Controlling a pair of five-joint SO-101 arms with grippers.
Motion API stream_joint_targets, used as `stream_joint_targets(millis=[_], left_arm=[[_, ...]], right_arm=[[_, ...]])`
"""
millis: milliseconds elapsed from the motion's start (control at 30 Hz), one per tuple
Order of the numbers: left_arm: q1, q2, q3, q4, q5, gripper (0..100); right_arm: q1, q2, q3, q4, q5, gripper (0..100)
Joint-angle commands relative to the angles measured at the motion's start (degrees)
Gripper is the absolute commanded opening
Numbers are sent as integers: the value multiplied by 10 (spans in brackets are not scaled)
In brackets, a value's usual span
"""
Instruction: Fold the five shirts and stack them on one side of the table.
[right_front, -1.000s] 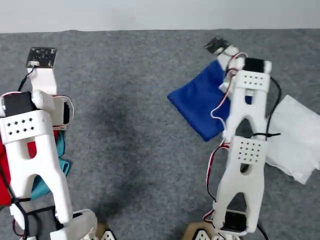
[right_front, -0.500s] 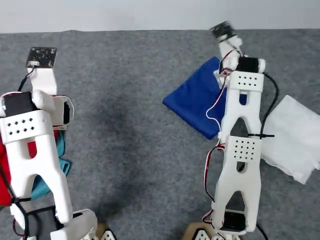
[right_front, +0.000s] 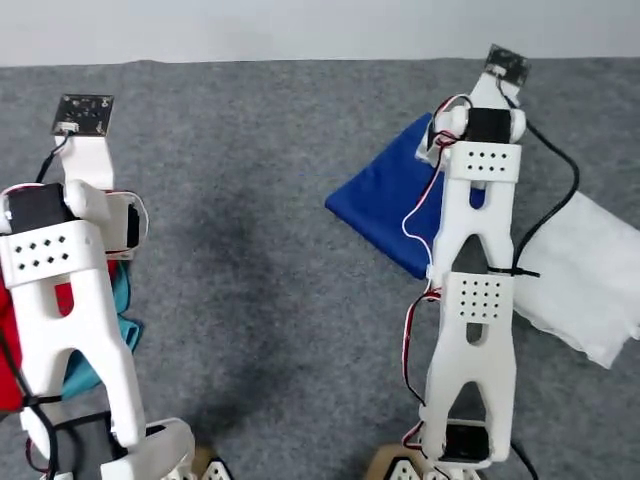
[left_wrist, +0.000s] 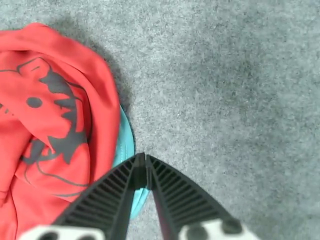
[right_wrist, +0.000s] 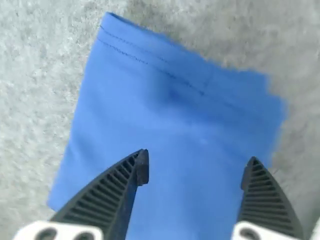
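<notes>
A folded blue shirt (right_front: 385, 195) lies on the grey carpet at the right of centre. My right arm stretches over its right part, and in the right wrist view my right gripper (right_wrist: 196, 170) hangs open above the blue shirt (right_wrist: 170, 130), nothing between its fingers. A white shirt (right_front: 590, 270) lies folded at the right edge. At the left edge a red shirt (left_wrist: 45, 135) with a dark print lies crumpled on a teal shirt (left_wrist: 125, 150). My left gripper (left_wrist: 145, 162) is shut and empty, its tips beside the teal edge.
Grey carpet (right_front: 250, 220) covers the whole table, with open room in the middle between the two arms. A pale wall (right_front: 300, 25) runs along the far edge. The left arm's body (right_front: 60, 300) overlies the red and teal pile.
My right arm has swung its wrist to the right and stayed over the blue shirt. The blue shirt shifted slightly left earlier. The left arm has kept still.
</notes>
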Motion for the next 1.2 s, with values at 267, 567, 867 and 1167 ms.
stream_joint_targets(millis=[267, 567, 867, 1167], left_arm=[[-4, -18, 47, -9, -8, 5], [-4, -18, 47, -9, -8, 5], [-4, -21, 47, -7, -8, 5], [-4, -21, 47, -5, -8, 5]], right_arm=[[-23, -124, 192, 24, -132, 303], [-19, -87, 222, -7, -142, 303], [-21, 24, 222, -87, -141, 299], [1, 43, 221, -71, -104, 58]])
